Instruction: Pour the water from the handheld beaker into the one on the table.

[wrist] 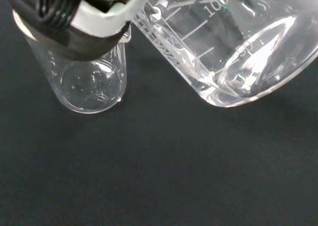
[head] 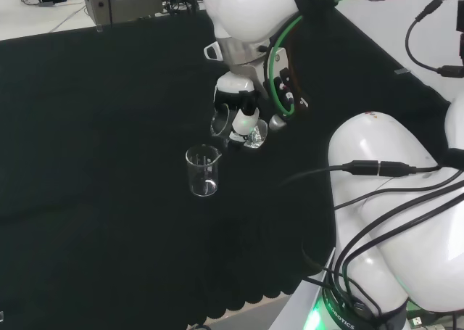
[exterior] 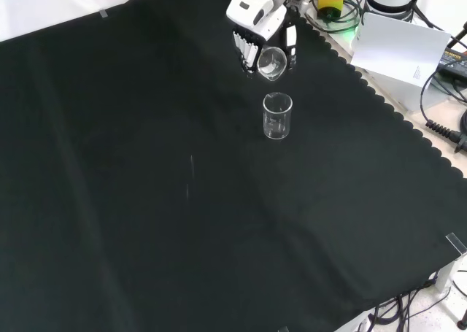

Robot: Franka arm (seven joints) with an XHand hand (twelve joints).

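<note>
In the head view our hand [head: 243, 116] has its fingers curled round the held beaker [head: 250, 133], up in the air and tipped over. The table beaker [head: 202, 171] stands upright on the black cloth [head: 87, 163], off the middle, towards the cloth's scalloped edge, just below and to the left of the held one.

In the front view we hold the held beaker [exterior: 271, 63] near the cloth's top edge, its mouth turned our way. The table beaker [exterior: 277, 115] stands just below it, apart from it.

In the wrist view a little water sits low in the held beaker [wrist: 238, 47]. The table beaker [wrist: 92, 82] looks empty.

We think the pour is only starting. Next we should bring the lip over the open mouth and tip slowly, so nothing spills on the cloth
</note>
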